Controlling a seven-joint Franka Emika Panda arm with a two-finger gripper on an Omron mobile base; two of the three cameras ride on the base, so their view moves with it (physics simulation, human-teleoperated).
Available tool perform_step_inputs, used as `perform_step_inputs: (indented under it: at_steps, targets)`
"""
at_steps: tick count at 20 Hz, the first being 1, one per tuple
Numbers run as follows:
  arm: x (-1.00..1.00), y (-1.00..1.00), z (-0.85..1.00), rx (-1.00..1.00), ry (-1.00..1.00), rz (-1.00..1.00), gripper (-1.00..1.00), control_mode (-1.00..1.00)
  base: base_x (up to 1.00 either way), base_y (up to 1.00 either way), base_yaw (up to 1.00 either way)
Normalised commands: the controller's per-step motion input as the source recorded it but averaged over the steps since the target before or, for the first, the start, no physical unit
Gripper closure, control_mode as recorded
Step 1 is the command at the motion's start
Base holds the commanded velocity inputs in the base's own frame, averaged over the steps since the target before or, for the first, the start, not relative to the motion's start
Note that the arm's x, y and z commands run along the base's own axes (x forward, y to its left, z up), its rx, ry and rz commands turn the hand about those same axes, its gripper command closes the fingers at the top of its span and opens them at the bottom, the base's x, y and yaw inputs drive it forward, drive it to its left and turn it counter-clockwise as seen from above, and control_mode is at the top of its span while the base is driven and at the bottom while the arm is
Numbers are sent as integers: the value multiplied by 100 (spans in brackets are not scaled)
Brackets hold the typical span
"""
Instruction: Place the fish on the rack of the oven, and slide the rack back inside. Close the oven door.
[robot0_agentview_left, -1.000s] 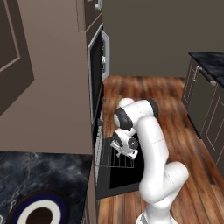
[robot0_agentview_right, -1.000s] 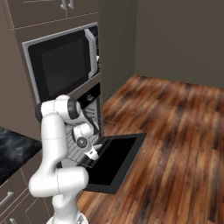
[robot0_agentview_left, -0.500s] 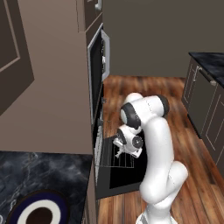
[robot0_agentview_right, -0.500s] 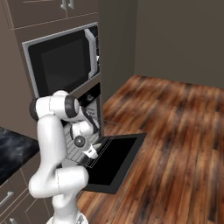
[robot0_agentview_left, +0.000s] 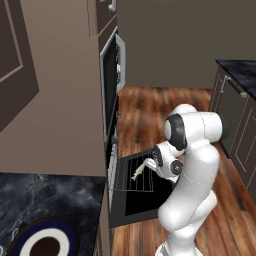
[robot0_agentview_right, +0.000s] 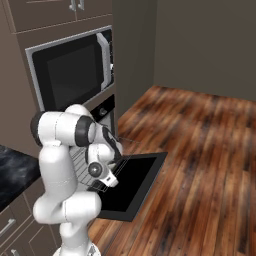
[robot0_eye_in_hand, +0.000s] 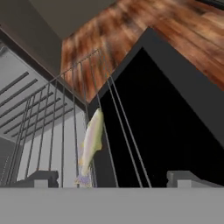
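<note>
The fish (robot0_eye_in_hand: 92, 142) lies pale and slim on the rack (robot0_eye_in_hand: 48, 127), near the rack's front edge. In the left base view the fish (robot0_agentview_left: 139, 171) rests on the silver wire rack (robot0_agentview_left: 131, 150), which is pulled out over the lowered oven door (robot0_agentview_left: 150, 197). My gripper (robot0_eye_in_hand: 116, 179) is open, its fingers wide apart, with the fish's tail just inside the left fingertip (robot0_eye_in_hand: 43, 178) and touching neither. The gripper (robot0_agentview_left: 149, 163) hovers just to the right of the fish. The oven door (robot0_agentview_right: 131, 182) lies flat, black glass up. The oven (robot0_agentview_left: 111, 165) cavity is open.
A microwave (robot0_agentview_right: 70, 70) sits above the oven. A dark marble counter (robot0_agentview_left: 55, 192) with a blue-rimmed plate (robot0_agentview_left: 20, 239) is at the lower left. Dark cabinets (robot0_agentview_left: 235, 120) stand across the wood floor (robot0_agentview_right: 200, 150), which is open to the right.
The hand has drawn back a little from the oven and the elbow has swung over. The fish stays on the rack, free of the fingers.
</note>
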Motion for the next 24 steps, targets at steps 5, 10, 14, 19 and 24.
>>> perform_step_inputs:
  at_steps: [5,10,14,19,24]
  targets:
    - [-17,-34,68,0,-7,2,-100,-100,0,0,0]
    - [0,-8,61,0,-3,10,-100,-100,0,0,0]
    - [0,-2,30,0,1,16,-100,-100,0,0,0]
    - [1,-13,15,0,3,16,-100,-100,0,0,0]
    - [3,-6,-19,1,5,14,-100,-100,0,0,0]
